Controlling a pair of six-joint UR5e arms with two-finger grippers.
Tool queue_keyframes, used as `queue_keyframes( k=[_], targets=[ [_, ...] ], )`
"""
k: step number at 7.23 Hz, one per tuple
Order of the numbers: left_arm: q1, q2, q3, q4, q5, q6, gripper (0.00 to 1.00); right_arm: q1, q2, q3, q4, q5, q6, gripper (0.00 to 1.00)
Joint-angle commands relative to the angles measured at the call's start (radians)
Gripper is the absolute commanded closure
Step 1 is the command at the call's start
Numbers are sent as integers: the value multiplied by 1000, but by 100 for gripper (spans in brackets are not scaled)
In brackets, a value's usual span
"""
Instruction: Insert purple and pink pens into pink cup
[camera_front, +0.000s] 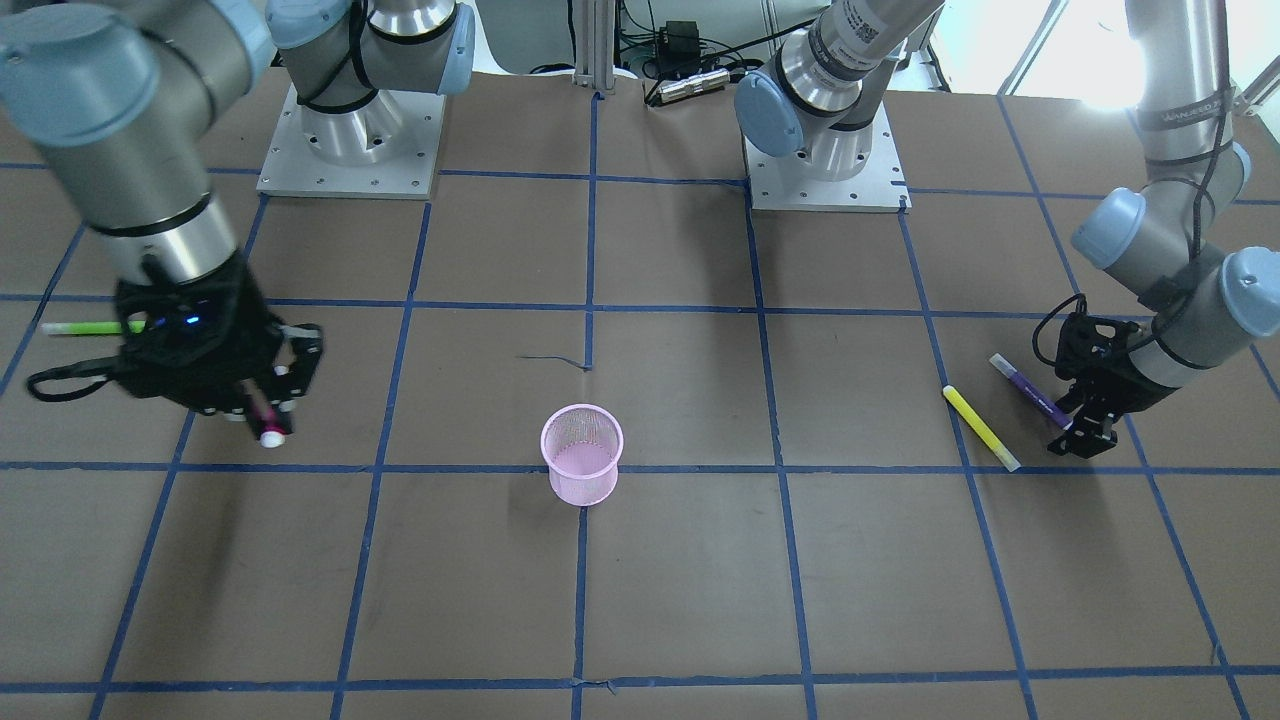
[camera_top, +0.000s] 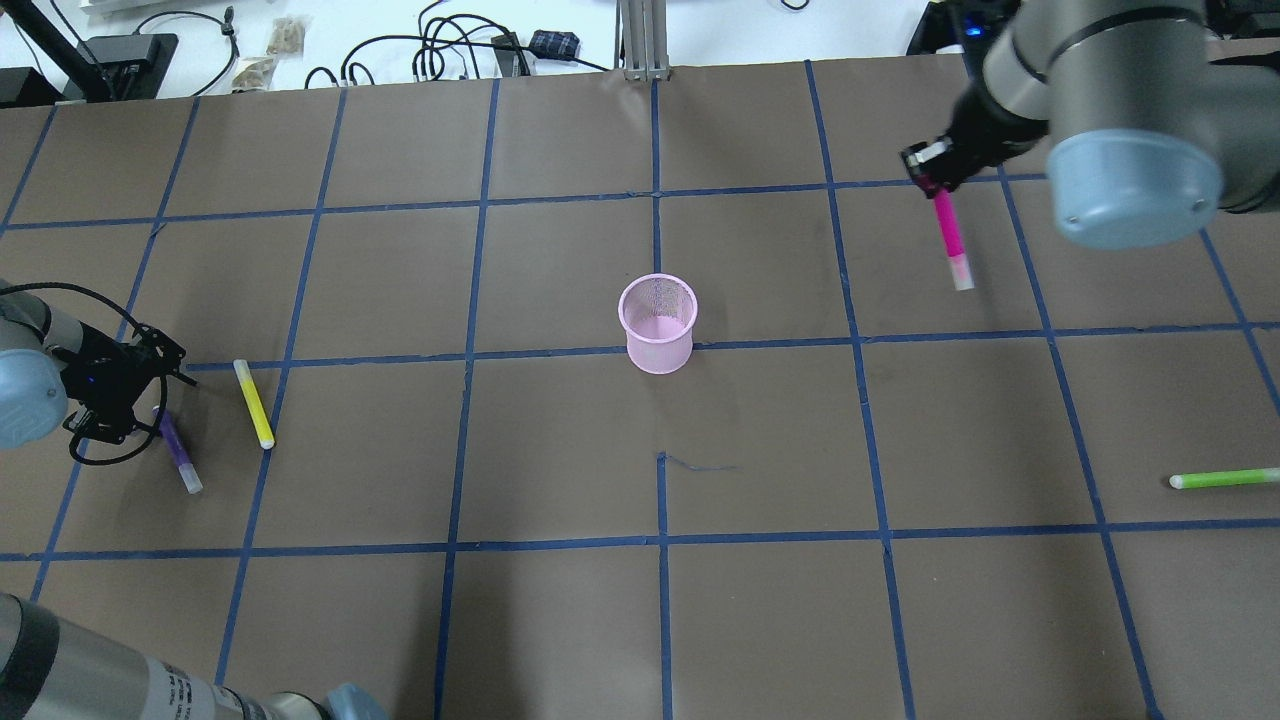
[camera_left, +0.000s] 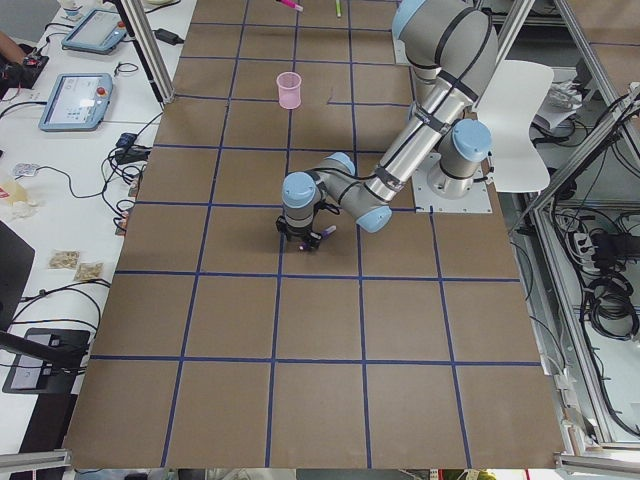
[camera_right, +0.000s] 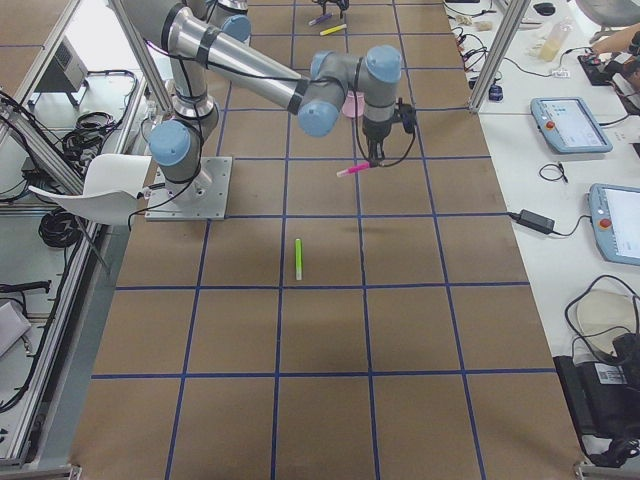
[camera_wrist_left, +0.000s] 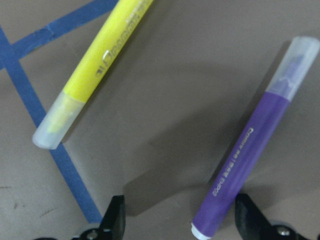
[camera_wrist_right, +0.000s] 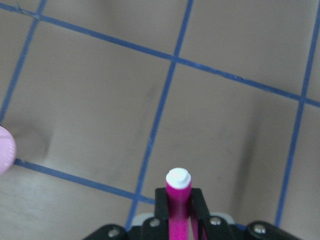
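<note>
Overhead exterior, cup: we see the pink cup empty, mid tabletop.
Pink pen: right fingers pinch the pink pen aloft, well apart from the cup.
Purple pen: the purple pen lies flat, one end between our spread left fingers, ungrasped.
Remaining: we judge both insertions.

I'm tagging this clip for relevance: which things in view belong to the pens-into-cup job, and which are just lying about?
Belong to the job: pink cup, pink pen (in the right gripper), purple pen.
Lying about: yellow pen, green pen.
</note>
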Motion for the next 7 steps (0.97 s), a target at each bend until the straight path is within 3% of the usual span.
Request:
queue_keyframes(
  k=[1,3,4,5,7],
  targets=[
    [1,2,2,1,1,-7,100,277,49,3,-275,-16,235,100],
    [1,4,11,-3,1,-28,100,411,111,3,-458,-126,426,100],
    [-1,16,13,-8,3,-57,100,437,174,9,-599,-139,446,100],
    [-2,30,27,-19,4,-108,100,444,229,19,-667,-158,457,100],
    [-2,54,99,-148,4,-217,100,444,236,33,-669,-198,451,100]
  ],
)
